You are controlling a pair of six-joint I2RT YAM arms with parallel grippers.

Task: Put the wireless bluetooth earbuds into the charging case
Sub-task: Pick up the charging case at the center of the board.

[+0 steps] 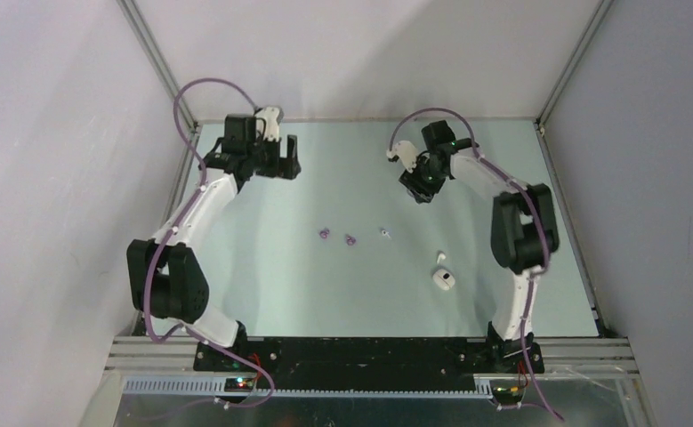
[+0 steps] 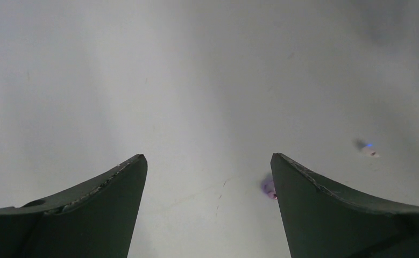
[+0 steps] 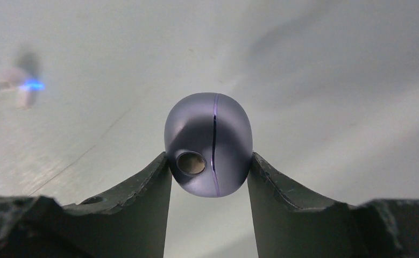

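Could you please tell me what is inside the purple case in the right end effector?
Nothing inside shows: the purple case is closed, pinched by the right end effector. Only its shell and a round hole are visible.

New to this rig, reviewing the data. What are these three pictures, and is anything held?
Two robot arms with two-finger grippers stand bolted at the near edge of a table. The wide picture looks down from above and behind them. The other two come from a camera on each wrist, that arm's fingers at the bottom. On the table lie two purple earbuds, two white earbuds and a small white object, possibly a case. The left gripper is open and empty. The right gripper pinches a rounded purple charging case by its sides.
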